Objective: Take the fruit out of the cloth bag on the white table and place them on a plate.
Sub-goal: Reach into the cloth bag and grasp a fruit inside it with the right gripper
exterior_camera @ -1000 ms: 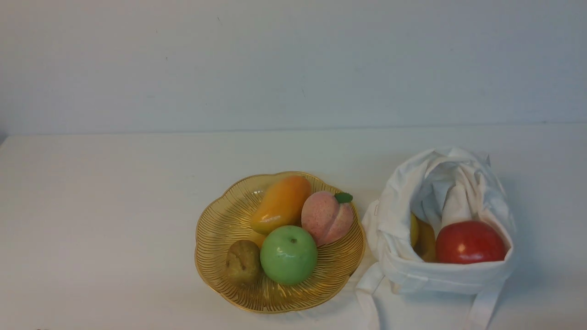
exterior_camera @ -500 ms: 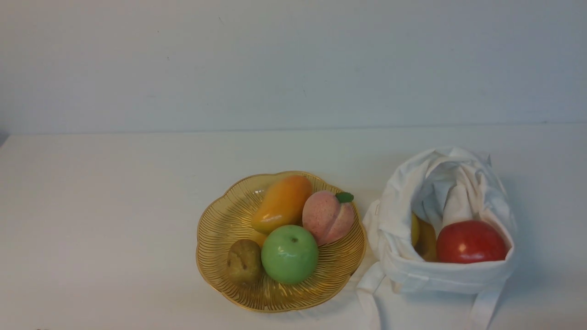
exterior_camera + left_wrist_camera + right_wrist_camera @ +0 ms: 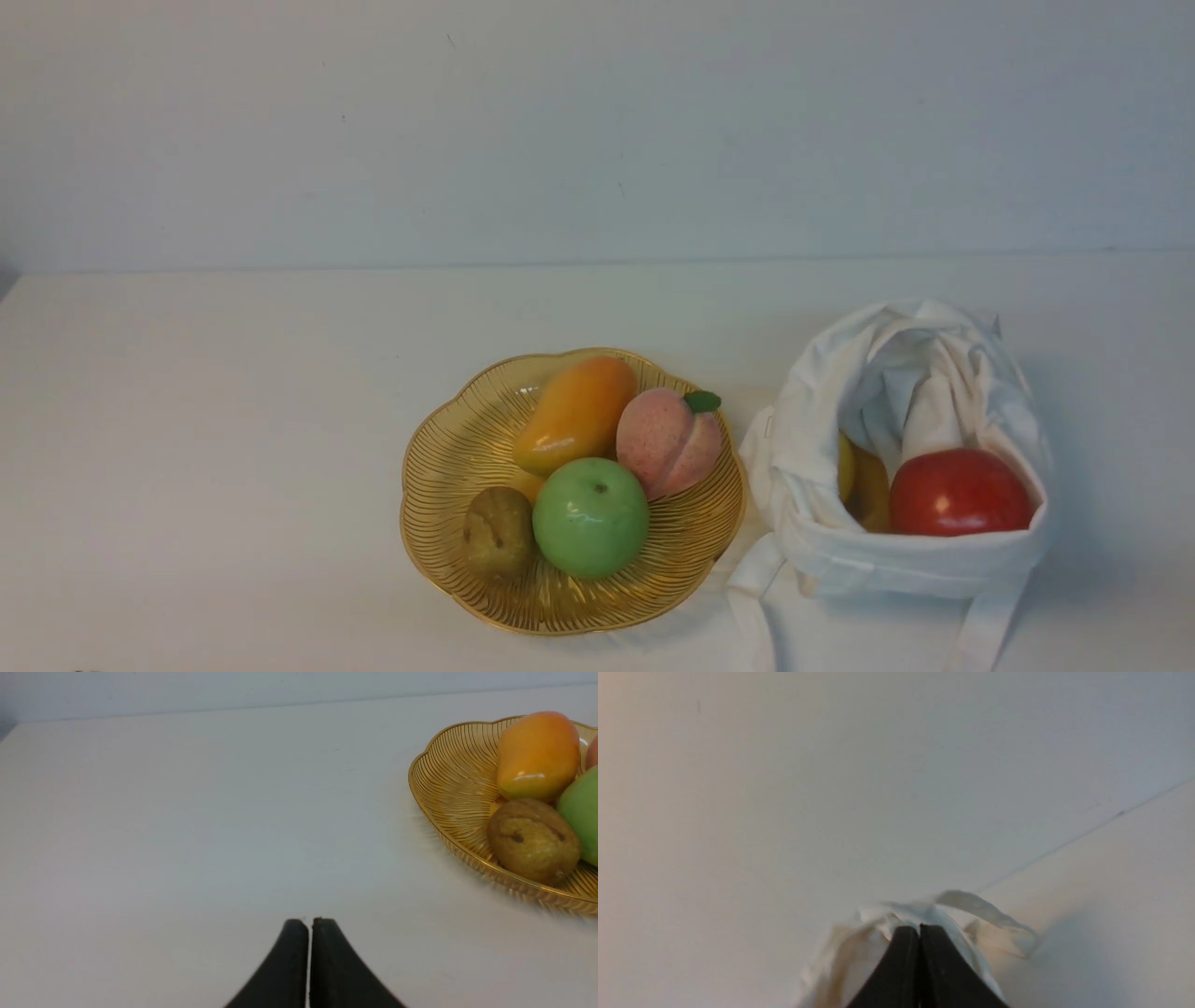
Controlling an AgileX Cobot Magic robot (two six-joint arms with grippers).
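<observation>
The white cloth bag [image 3: 896, 373] stands open on the right of the white table [image 3: 205, 420]. A glossy red apple [image 3: 960, 493] lies inside it, with a smaller yellow fruit [image 3: 864, 485] to its left, partly hidden by the fabric. The golden ribbed plate [image 3: 448, 439] sits left of the bag, close to it. Neither gripper shows in the front view. My left gripper [image 3: 310, 921] is shut and empty over bare table, with the plate [image 3: 448, 765] off to its side. My right gripper [image 3: 920, 927] is shut, with the bag [image 3: 850, 947] just beyond its tips.
The plate holds an orange mango [image 3: 574, 415], a pink peach with a leaf [image 3: 665, 443], a green apple [image 3: 590, 518] and a brown fruit [image 3: 497, 532]. The bag's straps [image 3: 980, 625] trail toward the front edge. A plain wall stands behind the table.
</observation>
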